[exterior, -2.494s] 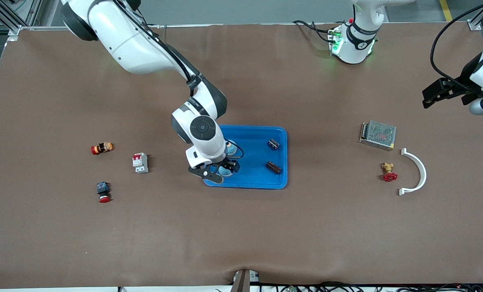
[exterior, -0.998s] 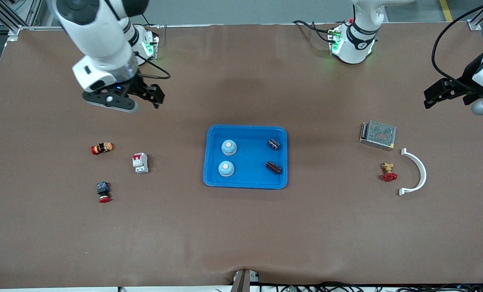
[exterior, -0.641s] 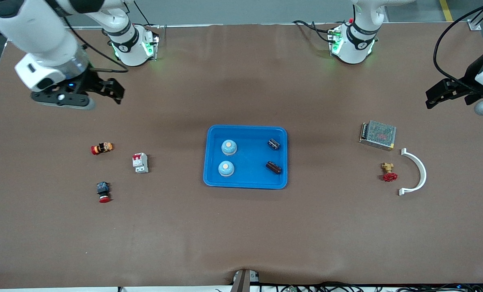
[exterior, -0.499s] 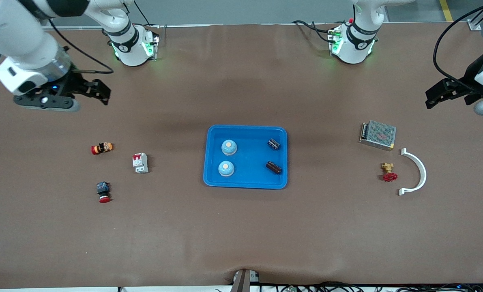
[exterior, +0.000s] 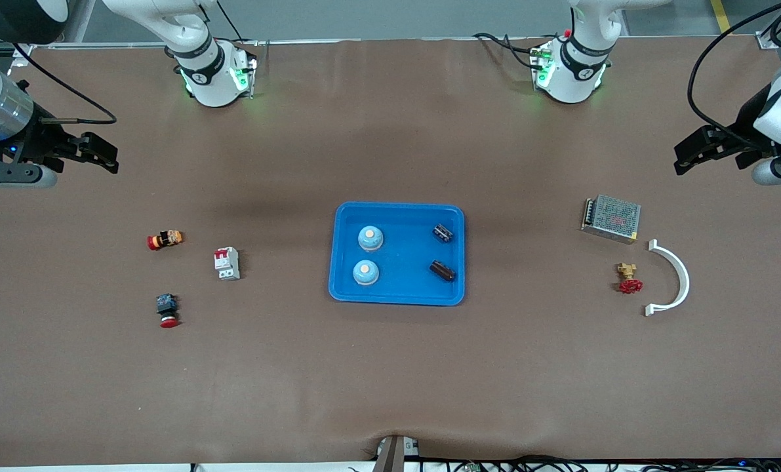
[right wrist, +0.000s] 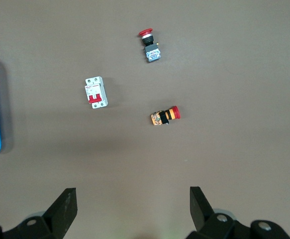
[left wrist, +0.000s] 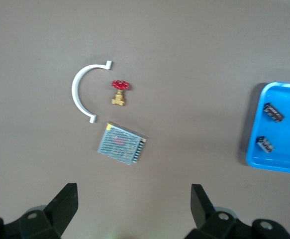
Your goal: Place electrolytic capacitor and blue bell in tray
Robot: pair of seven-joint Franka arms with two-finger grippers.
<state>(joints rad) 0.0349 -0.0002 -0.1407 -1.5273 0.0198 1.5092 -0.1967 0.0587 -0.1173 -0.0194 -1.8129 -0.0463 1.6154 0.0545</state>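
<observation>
- My right gripper (exterior: 69,157) is partly cut off at the front view's edge.
- The tray (left wrist: 279,164) runs past the left wrist view's edge.
- In my right wrist view, only a sliver of it shows.

Robotics laboratory workbench
Two arm bases (exterior: 210,72) bolted to a brown-covered table (exterior: 390,367), cables (exterior: 495,464) along its edge, aluminium framing (exterior: 10,33) at one corner

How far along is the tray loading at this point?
It looks finished. The tray holds two blue bells and two capacitors. Nothing is in hand: the left gripper and right gripper are open over bare table at their own ends. No bell or capacitor lies outside.
</observation>
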